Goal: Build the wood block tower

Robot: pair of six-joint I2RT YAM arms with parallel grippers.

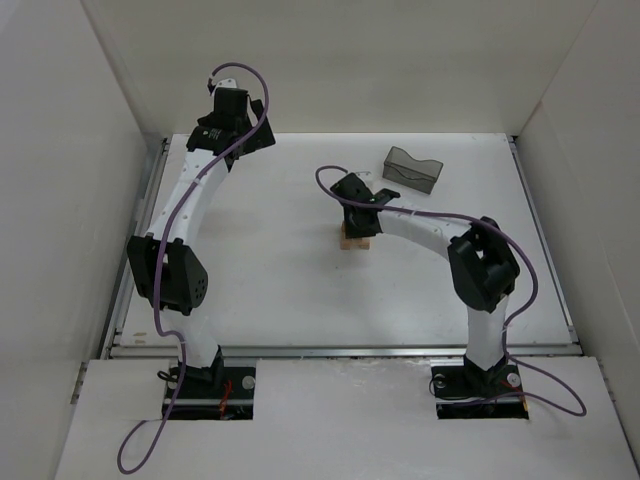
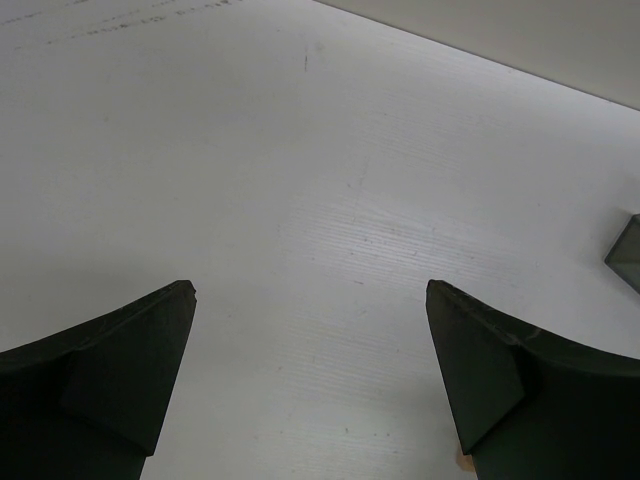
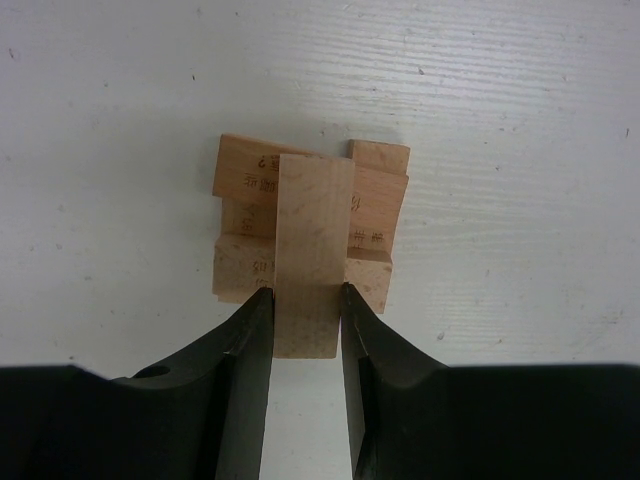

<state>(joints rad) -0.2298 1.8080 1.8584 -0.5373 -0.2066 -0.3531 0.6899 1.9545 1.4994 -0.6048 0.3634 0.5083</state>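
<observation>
The tower [image 3: 375,215] is a small stack of tan wood blocks laid crosswise, near the table's middle [image 1: 354,241]. My right gripper [image 3: 305,292] is shut on one wood block [image 3: 312,250], held lengthwise directly over the stack's middle; whether it rests on the stack I cannot tell. In the top view that gripper [image 1: 356,216] covers most of the tower. My left gripper [image 2: 310,300] is open with only bare table between its fingers [image 2: 140,370], parked at the far left of the table [image 1: 232,122].
A dark translucent grey bin [image 1: 413,170] stands at the back right, behind the tower; its corner [image 2: 626,255] shows at the right edge of the left wrist view. White walls enclose the table [image 1: 280,290] on three sides.
</observation>
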